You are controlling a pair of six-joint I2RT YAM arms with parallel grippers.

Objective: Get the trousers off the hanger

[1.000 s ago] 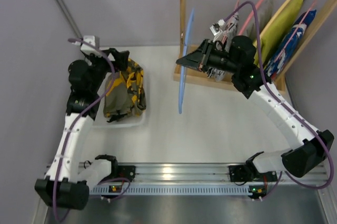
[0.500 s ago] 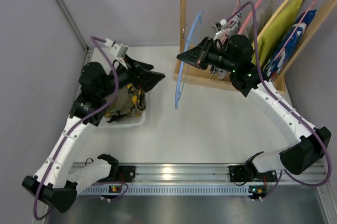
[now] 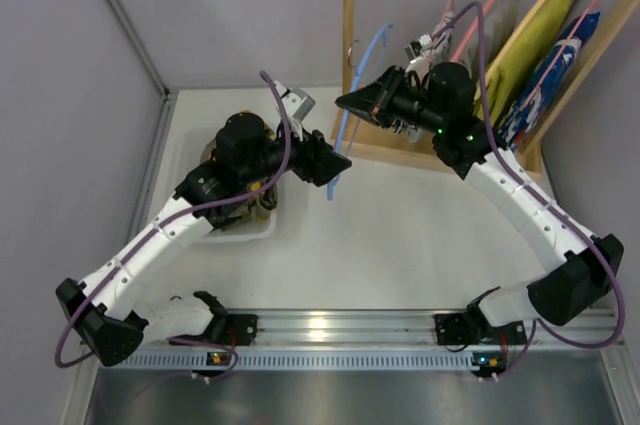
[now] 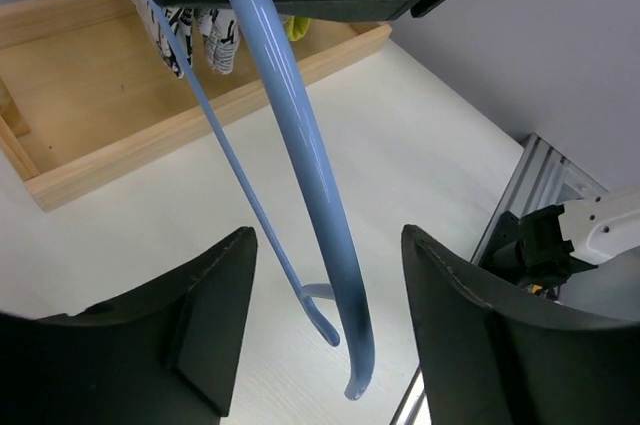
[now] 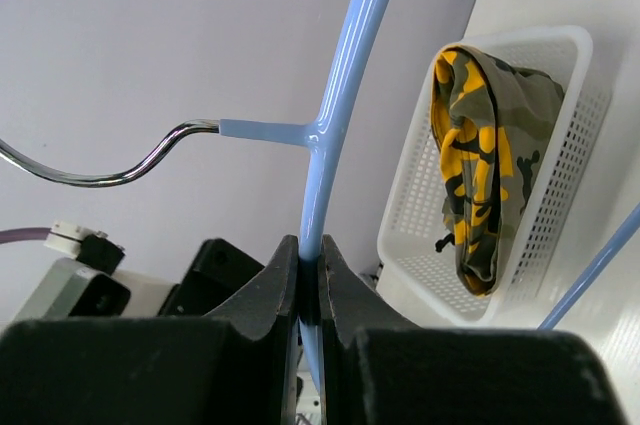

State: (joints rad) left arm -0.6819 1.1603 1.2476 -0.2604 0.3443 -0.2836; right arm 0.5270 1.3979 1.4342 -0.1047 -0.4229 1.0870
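Note:
The light blue hanger (image 3: 368, 55) hangs bare in the air, held just in front of the wooden rack. My right gripper (image 3: 350, 103) is shut on its upper arm just below the metal hook, seen close in the right wrist view (image 5: 310, 265). My left gripper (image 3: 335, 160) is open. The hanger's lower end (image 4: 300, 145) sits between its spread fingers (image 4: 330, 245) without touching them. The camouflage trousers (image 5: 480, 165) lie bunched in the white basket (image 5: 560, 245) on the left. In the top view the trousers (image 3: 262, 195) are mostly hidden under my left arm.
A wooden rack with a tray base (image 3: 400, 150) stands at the back right. It holds pink hangers (image 3: 490, 5), a lime-green garment (image 3: 530, 40) and a blue printed garment (image 3: 555, 75). A black-and-white garment (image 4: 195, 30) hangs over the tray. The aluminium rail (image 3: 330, 330) runs along the near edge.
My left arm has swung from over the basket to the right, bringing its open gripper around the hanger's lower end. My right gripper has tilted the hanger slightly toward the rack.

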